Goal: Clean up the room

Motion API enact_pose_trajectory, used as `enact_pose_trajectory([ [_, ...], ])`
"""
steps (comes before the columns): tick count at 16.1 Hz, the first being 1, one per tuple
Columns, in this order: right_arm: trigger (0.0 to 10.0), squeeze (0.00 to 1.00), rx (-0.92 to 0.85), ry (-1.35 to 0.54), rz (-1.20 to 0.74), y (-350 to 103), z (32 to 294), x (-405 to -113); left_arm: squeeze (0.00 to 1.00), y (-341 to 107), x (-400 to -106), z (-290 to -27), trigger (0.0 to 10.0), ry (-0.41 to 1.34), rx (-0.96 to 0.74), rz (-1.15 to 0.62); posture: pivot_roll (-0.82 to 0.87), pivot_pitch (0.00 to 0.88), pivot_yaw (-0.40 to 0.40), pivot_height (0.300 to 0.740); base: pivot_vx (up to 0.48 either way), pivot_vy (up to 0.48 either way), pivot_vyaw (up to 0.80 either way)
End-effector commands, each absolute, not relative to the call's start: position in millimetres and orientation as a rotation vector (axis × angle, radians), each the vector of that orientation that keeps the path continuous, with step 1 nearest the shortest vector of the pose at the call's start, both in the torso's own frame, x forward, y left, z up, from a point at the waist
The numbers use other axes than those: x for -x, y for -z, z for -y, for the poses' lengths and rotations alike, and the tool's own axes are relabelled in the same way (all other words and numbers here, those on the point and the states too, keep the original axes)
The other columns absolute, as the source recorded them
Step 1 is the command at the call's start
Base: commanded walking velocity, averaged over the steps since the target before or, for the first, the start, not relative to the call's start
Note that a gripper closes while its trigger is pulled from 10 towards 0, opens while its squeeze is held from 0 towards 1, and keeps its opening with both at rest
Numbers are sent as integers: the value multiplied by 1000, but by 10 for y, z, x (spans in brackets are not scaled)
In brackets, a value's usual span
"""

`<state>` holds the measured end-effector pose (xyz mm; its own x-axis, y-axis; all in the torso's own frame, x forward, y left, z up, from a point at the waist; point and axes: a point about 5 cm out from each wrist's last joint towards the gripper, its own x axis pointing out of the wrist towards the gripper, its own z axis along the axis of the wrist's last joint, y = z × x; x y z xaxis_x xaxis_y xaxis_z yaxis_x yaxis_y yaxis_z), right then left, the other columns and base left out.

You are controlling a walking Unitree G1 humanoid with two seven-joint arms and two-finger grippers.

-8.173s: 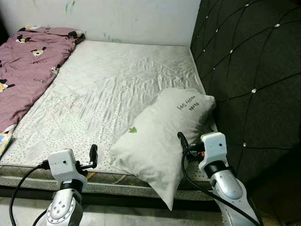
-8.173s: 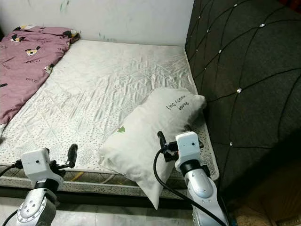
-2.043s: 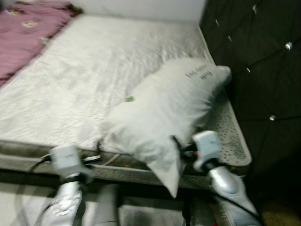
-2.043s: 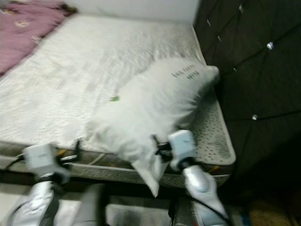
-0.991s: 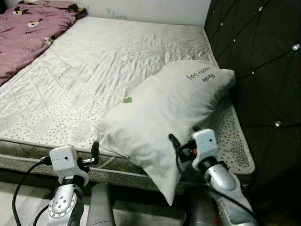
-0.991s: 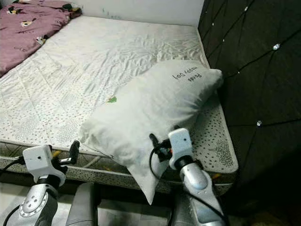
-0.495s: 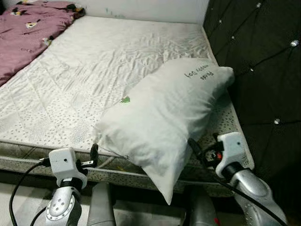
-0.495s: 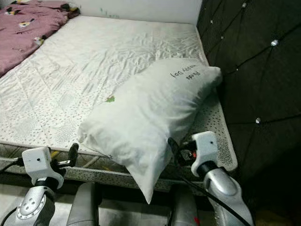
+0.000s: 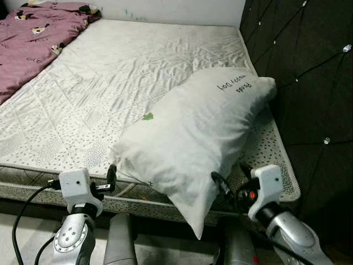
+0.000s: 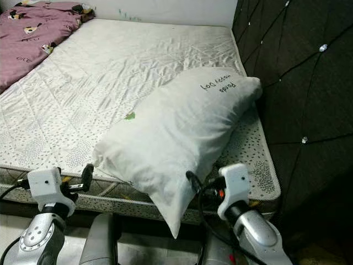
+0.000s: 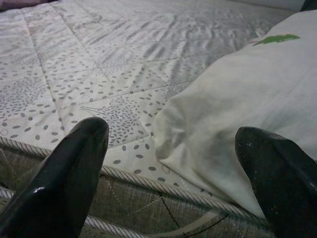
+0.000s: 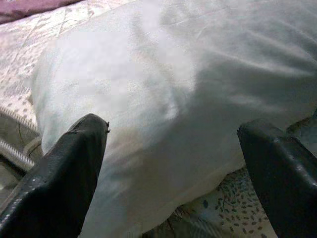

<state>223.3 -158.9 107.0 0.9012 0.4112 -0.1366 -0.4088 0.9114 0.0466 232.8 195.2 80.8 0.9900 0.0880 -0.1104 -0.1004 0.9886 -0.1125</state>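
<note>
A white pillow (image 9: 193, 130) with dark lettering and a small green mark lies slantwise on the near right corner of the mattress (image 9: 110, 77). Its lower corner hangs over the bed's front edge. My left gripper (image 9: 112, 175) is held at the bed's edge, just left of the pillow's near corner. In the left wrist view the left gripper (image 11: 171, 134) is open, with the pillow's corner (image 11: 237, 99) ahead between its fingers. My right gripper (image 9: 231, 178) is low beside the pillow's hanging end. The right gripper (image 12: 173, 129) is open, with the pillow (image 12: 188, 74) close in front of it.
A dark tufted headboard (image 9: 309, 77) rises along the right side of the bed. A purple patterned blanket (image 9: 30, 38) lies on the mattress at the far left. A pale wall stands behind the bed.
The right gripper left the pillow's lower edge, swung out to the right, and has now come back a little toward the pillow. The left gripper has moved down. The camera shifted slightly.
</note>
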Motion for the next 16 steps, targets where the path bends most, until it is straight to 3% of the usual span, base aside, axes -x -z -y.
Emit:
enact_pose_trajectory([
  [1,10000,0,12,-437,-128,-1108,1584,-2216,0,-780,-2323,-1965,10000,-94,107,-122,42,50,0,500,0,0,0],
  [7,10000,0,-24,-677,-327,-949,1533,-1948,0,-771,-2327,-1984,10000,-85,100,-131,41,55,9,500,0,0,0],
  [12,10000,0,-159,-758,-396,-1020,1556,-2011,0,-756,-2333,-1989,10000,-77,102,-140,37,57,16,500,0,0,0],
  [16,10000,0,-236,-716,-411,-1075,1192,-2132,0,-757,-2345,-1994,10000,-78,96,-140,39,56,14,500,0,0,0],
])
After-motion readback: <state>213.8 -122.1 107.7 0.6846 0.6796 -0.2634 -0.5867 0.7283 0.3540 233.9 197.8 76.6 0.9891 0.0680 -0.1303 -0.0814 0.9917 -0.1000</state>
